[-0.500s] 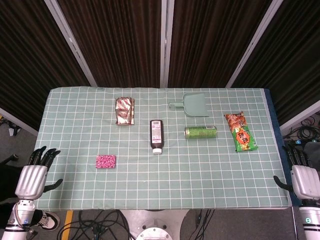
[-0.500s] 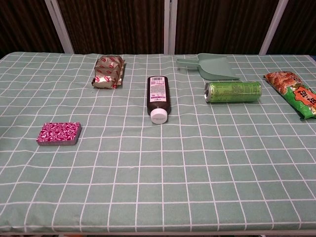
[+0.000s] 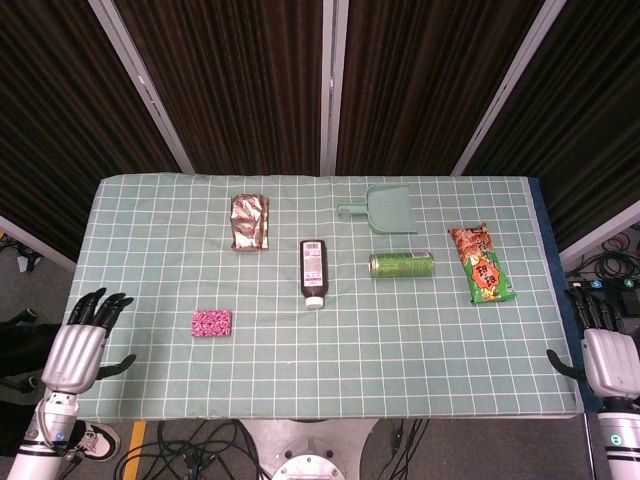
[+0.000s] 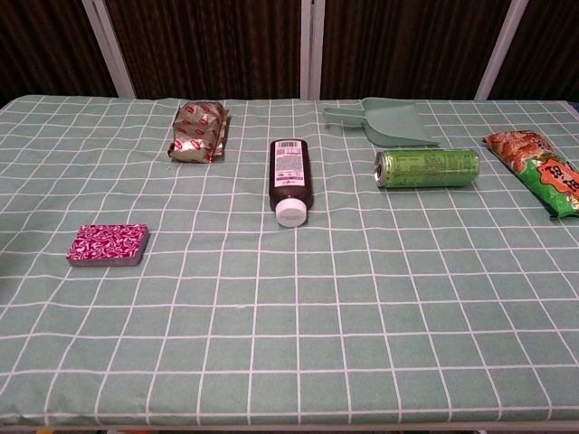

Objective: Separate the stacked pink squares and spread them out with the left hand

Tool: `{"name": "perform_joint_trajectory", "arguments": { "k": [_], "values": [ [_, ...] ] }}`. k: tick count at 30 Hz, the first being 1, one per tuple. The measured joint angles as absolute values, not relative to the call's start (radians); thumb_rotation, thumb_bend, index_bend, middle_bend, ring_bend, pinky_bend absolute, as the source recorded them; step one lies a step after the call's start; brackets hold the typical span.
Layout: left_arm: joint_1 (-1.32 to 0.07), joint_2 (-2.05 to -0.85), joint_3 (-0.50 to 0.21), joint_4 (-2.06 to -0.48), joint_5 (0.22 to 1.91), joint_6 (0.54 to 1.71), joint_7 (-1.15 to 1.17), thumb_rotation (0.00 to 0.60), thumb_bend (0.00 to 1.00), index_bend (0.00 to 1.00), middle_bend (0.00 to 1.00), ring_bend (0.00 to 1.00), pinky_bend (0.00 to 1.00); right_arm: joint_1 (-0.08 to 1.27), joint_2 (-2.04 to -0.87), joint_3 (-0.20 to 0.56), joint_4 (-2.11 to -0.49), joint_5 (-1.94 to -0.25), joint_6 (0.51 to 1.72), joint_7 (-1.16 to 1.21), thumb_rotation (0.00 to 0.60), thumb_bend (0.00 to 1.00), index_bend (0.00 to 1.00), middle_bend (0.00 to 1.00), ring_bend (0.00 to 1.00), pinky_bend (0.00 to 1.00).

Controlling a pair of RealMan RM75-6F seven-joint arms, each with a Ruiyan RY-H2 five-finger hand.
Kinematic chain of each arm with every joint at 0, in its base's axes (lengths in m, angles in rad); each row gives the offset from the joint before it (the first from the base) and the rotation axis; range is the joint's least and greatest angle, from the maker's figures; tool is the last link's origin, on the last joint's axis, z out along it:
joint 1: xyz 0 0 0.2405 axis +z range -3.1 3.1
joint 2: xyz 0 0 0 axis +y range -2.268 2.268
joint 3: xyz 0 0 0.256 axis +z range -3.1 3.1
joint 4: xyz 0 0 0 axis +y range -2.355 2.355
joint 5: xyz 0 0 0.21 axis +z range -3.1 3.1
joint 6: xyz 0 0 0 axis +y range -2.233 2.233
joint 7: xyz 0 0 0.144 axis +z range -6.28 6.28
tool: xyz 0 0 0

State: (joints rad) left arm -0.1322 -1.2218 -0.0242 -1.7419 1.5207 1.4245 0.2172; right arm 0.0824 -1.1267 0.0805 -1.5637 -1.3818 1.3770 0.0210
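Observation:
The stack of pink squares point(image 3: 211, 322) lies flat on the green checked cloth toward the front left, and shows in the chest view as a low pink patterned block point(image 4: 108, 244). My left hand point(image 3: 82, 345) hovers beside the table's left edge, fingers apart and holding nothing, well to the left of the stack. My right hand point(image 3: 603, 352) hangs off the table's right edge, fingers extended and empty. Neither hand appears in the chest view.
On the cloth lie a crinkled foil snack pack point(image 3: 250, 222), a dark brown bottle point(image 3: 313, 272) with a white cap, a green can point(image 3: 401, 264) on its side, a pale green dustpan point(image 3: 385, 209) and an orange-green snack bag point(image 3: 481, 263). Cables trail below the front edge.
My left hand has shifted slightly right and forward, closer to the table's left edge. The stack and the right hand are unchanged.

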Motion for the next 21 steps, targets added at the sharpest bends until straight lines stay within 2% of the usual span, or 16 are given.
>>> {"name": "perform_joint_trajectory", "arguments": {
  "k": [10, 21],
  "values": [
    [-0.22, -1.275, -0.029, -1.661, 1.546, 1.305, 0.106, 0.6, 0.14, 0.16, 0.17, 0.03, 0.09, 0.078, -1.103, 0.082, -1.609, -1.393, 1.401, -0.021, 0.6, 0.16, 0.0, 0.0, 0.0, 0.0],
    [-0.306, -1.372, -0.036, -1.605, 1.47, 1.153, 0.171, 0.6, 0.14, 0.16, 0.18, 0.03, 0.09, 0.079, -1.092, 0.087, -1.631, -1.396, 1.411, -0.03, 0.6, 0.16, 0.0, 0.0, 0.0, 0.0]
  ]
}}
